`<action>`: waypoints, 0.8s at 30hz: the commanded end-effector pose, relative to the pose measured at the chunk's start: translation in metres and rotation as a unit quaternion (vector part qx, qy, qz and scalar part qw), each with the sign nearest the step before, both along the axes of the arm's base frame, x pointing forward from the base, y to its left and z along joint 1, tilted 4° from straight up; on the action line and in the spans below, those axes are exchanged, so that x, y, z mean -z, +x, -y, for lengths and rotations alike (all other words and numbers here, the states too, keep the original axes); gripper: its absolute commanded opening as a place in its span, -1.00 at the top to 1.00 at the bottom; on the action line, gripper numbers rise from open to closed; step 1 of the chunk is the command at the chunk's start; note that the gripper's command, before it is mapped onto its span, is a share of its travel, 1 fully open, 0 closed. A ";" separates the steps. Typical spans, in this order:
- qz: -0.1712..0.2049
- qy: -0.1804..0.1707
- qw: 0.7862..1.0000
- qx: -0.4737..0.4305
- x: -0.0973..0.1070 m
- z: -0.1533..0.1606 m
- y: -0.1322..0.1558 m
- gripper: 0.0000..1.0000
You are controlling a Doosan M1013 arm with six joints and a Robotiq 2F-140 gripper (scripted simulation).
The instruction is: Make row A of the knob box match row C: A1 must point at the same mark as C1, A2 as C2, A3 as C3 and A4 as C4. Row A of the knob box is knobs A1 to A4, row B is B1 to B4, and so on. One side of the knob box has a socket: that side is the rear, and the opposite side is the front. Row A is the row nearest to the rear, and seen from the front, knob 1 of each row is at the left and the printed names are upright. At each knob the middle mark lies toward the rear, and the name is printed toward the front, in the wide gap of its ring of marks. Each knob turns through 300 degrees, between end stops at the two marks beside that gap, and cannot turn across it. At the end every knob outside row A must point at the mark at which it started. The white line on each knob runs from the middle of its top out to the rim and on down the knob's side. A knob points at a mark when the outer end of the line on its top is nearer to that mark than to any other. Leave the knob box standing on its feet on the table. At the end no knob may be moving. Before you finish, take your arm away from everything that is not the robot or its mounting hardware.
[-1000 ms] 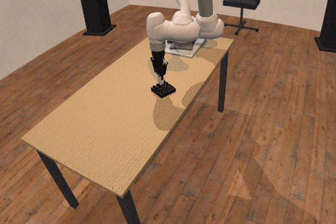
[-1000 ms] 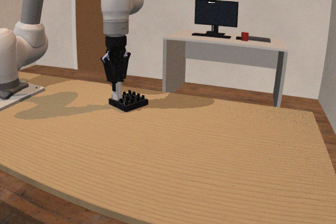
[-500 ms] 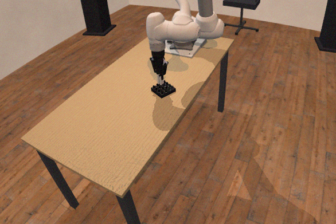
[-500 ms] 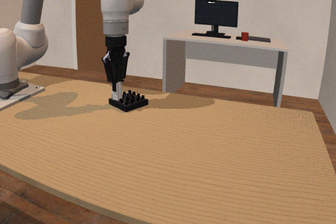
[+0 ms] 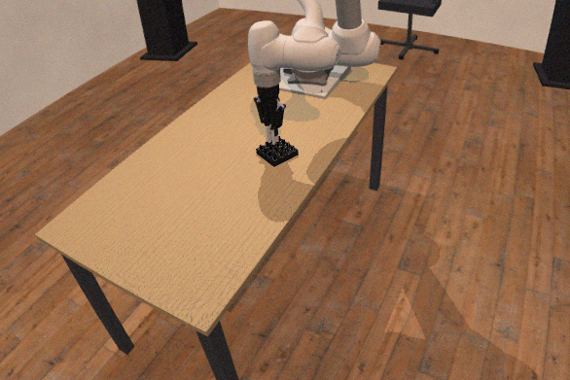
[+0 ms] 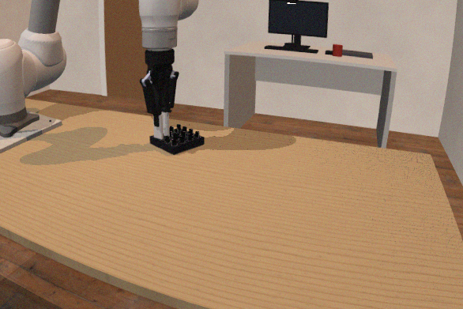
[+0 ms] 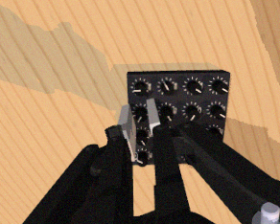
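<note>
Table point(image 5: 146, 224): the box point(image 5: 277, 152) stands on its feet around the middle of the table's length, some way out from the arm's base. Treat it as light and rigid; side load could slide or tip it, so press straight down and twist only.

Gripper point(image 7: 139, 129): vertical over the box's left column in the wrist view. Pads point(image 7: 126, 129) sit narrowly apart, straddling a knob point(image 7: 141, 134) with no evident squeeze on it. You cannot read which row from here.

Knobs: small, hard, probably slick, closely packed. Take each by its sides, pads low, clear of its neighbours.
</note>
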State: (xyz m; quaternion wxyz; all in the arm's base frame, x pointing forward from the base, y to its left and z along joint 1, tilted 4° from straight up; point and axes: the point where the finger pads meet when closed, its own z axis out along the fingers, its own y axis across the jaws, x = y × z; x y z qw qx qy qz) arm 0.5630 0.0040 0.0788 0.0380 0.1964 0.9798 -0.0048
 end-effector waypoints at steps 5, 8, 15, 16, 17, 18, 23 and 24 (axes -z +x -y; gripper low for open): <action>0.000 0.000 1.000 0.000 0.000 0.000 0.000 0.77; 0.000 0.000 1.000 0.000 0.000 0.000 0.000 0.77; 0.000 0.000 1.000 0.000 -0.002 0.000 0.000 0.77; 0.000 0.000 1.000 0.000 -0.004 0.000 0.000 0.77; 0.000 0.000 1.000 0.000 -0.006 0.000 0.000 0.77; 0.000 0.000 1.000 0.000 -0.008 0.000 -0.001 0.77; 0.000 0.000 1.000 0.000 -0.019 0.000 -0.001 0.77; 0.000 0.000 1.000 0.000 -0.019 0.000 -0.001 0.77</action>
